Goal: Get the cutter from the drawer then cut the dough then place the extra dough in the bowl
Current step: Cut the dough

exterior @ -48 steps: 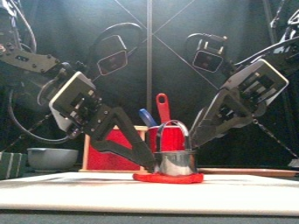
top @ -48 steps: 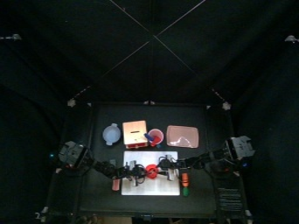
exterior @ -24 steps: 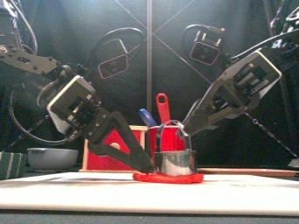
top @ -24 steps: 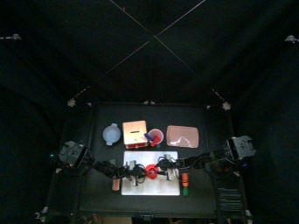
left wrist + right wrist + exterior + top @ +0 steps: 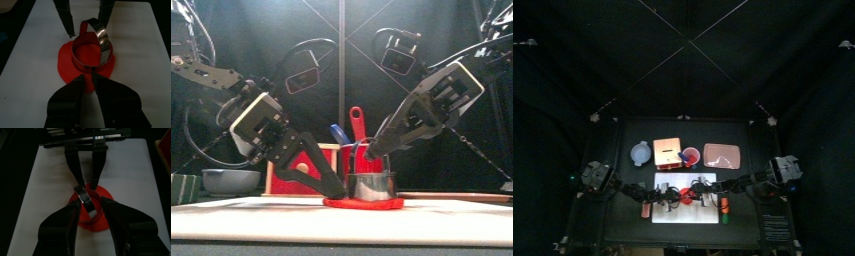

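Front view: open right end effector [image 5: 370,152] has shifted toward the cutter [image 5: 374,186]; left end effector [image 5: 341,190]: cannot tell.

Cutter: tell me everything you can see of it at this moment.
The cutter is a round ring of shiny metal, open at top and bottom, with a thin handle arching above it. It stands upright on the flat red dough, which spreads out past its rim on the white cutting board. The left pincer appears closed on one side of the rim. The right pincer straddles the ring with its jaws apart; whether it touches is unclear.
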`<action>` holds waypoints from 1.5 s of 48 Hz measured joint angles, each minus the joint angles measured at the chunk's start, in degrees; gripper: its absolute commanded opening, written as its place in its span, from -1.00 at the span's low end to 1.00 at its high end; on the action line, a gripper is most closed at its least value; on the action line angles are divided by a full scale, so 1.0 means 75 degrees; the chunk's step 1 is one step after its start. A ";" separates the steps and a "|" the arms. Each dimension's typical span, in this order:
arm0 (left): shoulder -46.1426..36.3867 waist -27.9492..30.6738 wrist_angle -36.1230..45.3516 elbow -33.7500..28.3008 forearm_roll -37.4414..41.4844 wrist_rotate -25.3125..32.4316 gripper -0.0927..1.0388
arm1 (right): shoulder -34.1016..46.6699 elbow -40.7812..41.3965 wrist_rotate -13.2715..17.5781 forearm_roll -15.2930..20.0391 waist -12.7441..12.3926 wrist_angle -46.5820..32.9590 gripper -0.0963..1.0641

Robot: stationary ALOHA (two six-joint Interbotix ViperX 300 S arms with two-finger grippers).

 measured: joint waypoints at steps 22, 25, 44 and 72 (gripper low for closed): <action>0.0012 0.0000 0.0023 0.0000 0.0000 0.0000 0.17 | 0.0000 0.0000 -0.0035 -0.0012 0.0023 0.0000 0.47; 0.0012 0.0000 0.0059 0.0000 -0.0012 0.0000 0.17 | 0.0012 0.0000 -0.0035 -0.0012 0.0012 0.0000 0.47; 0.0000 0.0047 0.0270 -0.0035 -0.0023 0.0000 0.17 | 0.0059 -0.0047 -0.0059 -0.0082 0.0012 0.0012 0.18; 0.0000 0.0070 0.0281 -0.0035 -0.0023 0.0000 0.16 | -0.0809 0.0234 -0.0047 -0.0141 -0.0094 0.0012 0.17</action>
